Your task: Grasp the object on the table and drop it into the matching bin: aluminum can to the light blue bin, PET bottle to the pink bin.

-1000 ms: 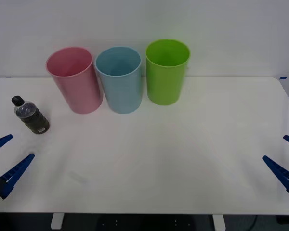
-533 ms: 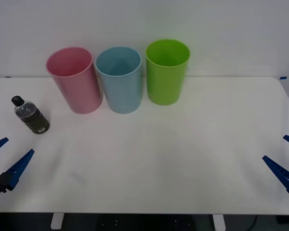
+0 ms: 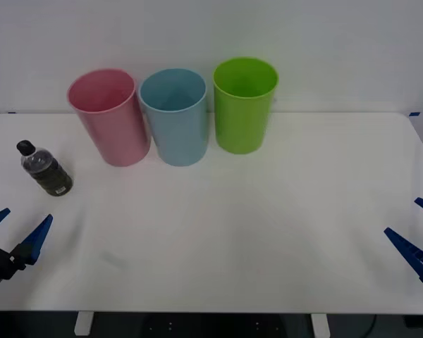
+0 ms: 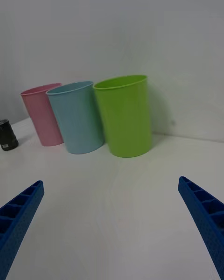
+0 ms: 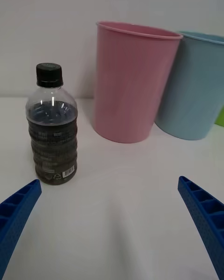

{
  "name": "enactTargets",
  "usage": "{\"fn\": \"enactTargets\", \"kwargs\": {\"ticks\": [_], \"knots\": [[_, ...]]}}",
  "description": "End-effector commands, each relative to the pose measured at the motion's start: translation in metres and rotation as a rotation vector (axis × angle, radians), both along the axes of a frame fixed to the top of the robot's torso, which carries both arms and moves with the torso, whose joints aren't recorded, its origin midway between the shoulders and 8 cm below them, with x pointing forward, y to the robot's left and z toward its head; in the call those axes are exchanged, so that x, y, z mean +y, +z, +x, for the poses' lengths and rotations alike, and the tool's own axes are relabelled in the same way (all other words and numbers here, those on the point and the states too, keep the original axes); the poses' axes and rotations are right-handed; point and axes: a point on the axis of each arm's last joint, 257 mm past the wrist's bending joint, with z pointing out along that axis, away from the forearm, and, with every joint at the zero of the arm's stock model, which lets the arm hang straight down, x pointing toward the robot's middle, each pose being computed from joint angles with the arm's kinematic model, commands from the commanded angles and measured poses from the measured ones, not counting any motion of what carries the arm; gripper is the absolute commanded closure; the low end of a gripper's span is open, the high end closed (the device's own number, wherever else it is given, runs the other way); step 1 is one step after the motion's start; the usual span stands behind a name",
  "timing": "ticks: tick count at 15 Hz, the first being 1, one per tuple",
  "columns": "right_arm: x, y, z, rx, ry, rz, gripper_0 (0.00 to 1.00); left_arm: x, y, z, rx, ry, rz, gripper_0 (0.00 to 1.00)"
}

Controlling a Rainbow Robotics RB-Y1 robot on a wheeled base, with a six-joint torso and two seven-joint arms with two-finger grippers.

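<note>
On the table [image 3: 282,211], front view: the bottle [image 3: 45,170] is standing upright near the left edge, well apart from the pink bin [image 3: 110,116], which is sitting at the back beside the blue bin [image 3: 175,115] and green bin [image 3: 244,104]. The left gripper [image 3: 17,232] is hanging low at the near left corner with its fingers spread, holding nothing. Compared with the frames of a second and half a second ago, its fingers are sitting lower and more upright, swinging round to point towards the bottle; bottle and bins are lying exactly as before. The right gripper [image 3: 421,239] is waiting spread and empty at the near right edge, unchanged.

Right wrist view: the three bins are standing in a row, green bin [image 4: 124,115] nearest, then blue bin [image 4: 78,116] and pink bin [image 4: 44,114]; part of the bottle [image 4: 7,134] is peeking in beyond the pink one.

Left wrist view: the bottle [image 5: 52,127] is standing ahead of the left gripper [image 5: 112,224], off-centre, closer to one finger's line than the other, with the pink bin [image 5: 131,81] just behind and the blue bin [image 5: 197,86] beside it.

Judgement: the left arm is lining up its approach; grasp not yet begun. The shift in aim suggests it needs to centre on the bottle before advancing, then carry it to the pink bin.
</note>
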Motion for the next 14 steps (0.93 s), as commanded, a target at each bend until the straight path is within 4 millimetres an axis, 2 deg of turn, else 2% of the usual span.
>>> {"fn": "enactTargets", "kwargs": {"ticks": [1, 4, 6, 10, 14], "knots": [[0.0, 0.0, 0.0, 0.0, 0.0, 0.0, 0.0, 0.009, -0.008, 0.007, 0.018, 0.064, -0.009, 0.0], [0.0, 0.0, 0.0, 0.0, 0.0, 0.0, 0.0, 0.028, -0.015, 0.016, 0.029, 0.135, -0.009, 0.0], [0.0, 0.0, 0.0, 0.0, 0.0, 0.0, 0.0, 0.037, -0.023, 0.031, 0.036, 0.155, -0.029, 0.0], [0.0, 0.0, 0.0, 0.0, 0.0, 0.0, 0.0, 0.048, -0.03, 0.066, 0.045, 0.182, -0.014, 0.0], [0.0, 0.0, 0.0, 0.0, 0.0, 0.0, 0.0, 0.05, -0.029, 0.092, 0.044, 0.197, -0.004, 0.0]]}}
